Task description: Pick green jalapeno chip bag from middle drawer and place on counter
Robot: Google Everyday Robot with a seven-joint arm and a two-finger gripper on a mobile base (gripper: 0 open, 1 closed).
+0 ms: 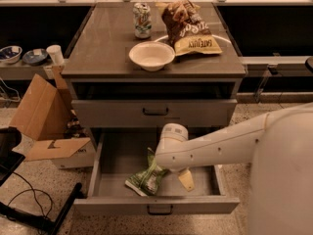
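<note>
- The gripper (175,173) reaches into the open middle drawer (113,156), against the green jalapeno chip bag (146,178) (clamped or apart, I cannot tell).
- The bag lies on the drawer floor, near the front.

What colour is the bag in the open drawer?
Bag: green with white patches, camera view; gripper beside it in the drawer.

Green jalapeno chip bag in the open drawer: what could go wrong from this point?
1. The gripper sits at the upper edge of the crumpled green jalapeno chip bag in the middle drawer; a hold there might slip on lifting.
2. The white bowl stands near the front edge of the counter, with a can and a brown chip bag behind it, so setting the bag down could knock them.
</note>
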